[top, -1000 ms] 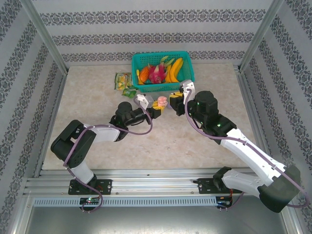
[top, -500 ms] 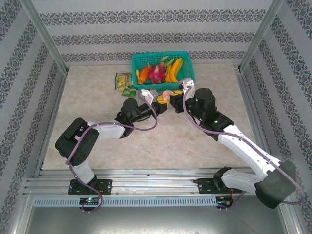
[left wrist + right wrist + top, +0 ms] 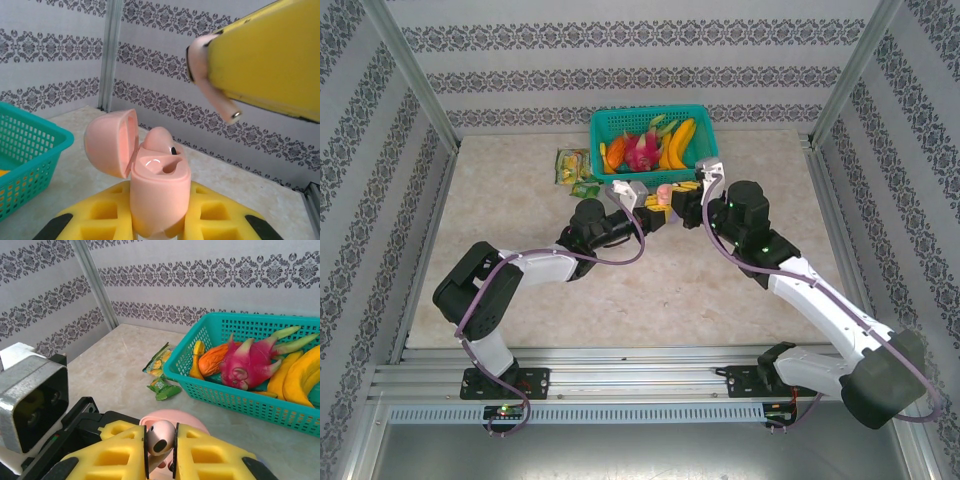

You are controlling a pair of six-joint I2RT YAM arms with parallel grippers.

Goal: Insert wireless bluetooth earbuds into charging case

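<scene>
While the smooth, rounded pink charging case (image 3: 156, 190) is gripped upright between the left fingers (image 3: 220, 215), which are hollowed yellow plastic, its domed lid is hinged open and one glossy earbud (image 3: 161, 141) is seated inside. A second earbud (image 3: 160, 436), pale pink and thin-stemmed, is clamped by the right fingers (image 3: 120, 450) above the case, apart from it. A teal mesh basket (image 3: 240, 401) of dragon fruit (image 3: 245, 365) and bananas (image 3: 300, 377) is set just behind, and bare marbled surface (image 3: 670, 300) is left in front

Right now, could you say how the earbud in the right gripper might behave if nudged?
The earbud looks glossy and rounded, so it may slip in the right gripper. Held by its head with the stem free, it could pivot. It seems stiff and light.
</scene>
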